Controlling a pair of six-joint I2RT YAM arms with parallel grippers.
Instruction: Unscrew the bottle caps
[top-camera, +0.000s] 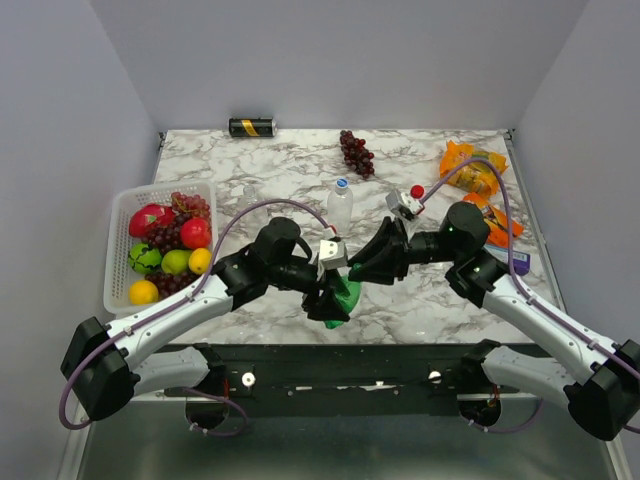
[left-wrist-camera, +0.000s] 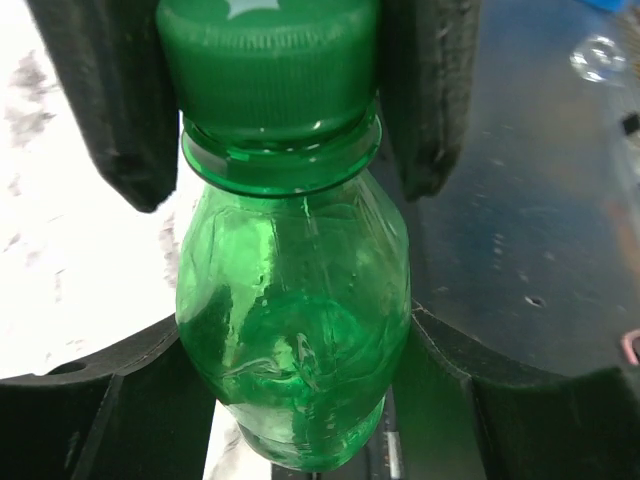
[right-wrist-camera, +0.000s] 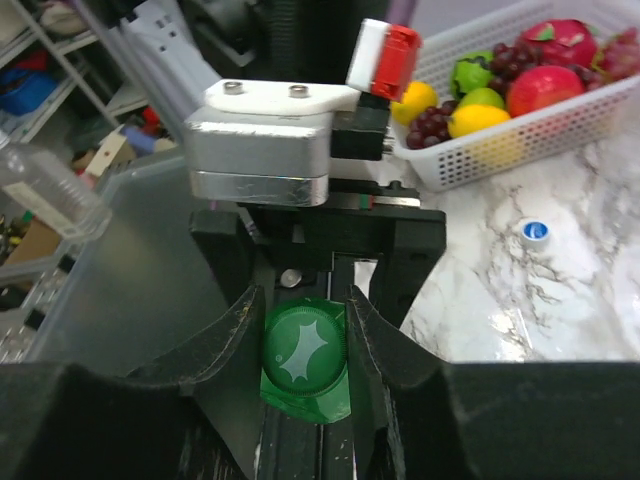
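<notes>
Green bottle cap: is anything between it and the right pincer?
Nothing visible. The right pincer grips the green cap on both sides, and the left pincer holds the green bottle by its body below the cap.

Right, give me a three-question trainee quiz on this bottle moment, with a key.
1. True or false: the green cap is already off the green bottle.
2. The right gripper grips: A) the bottle's body B) the cap C) nothing.
3. What colour is the cap on the clear bottle nearest the green one?
Key: 1 false; 2 B; 3 blue.
</notes>
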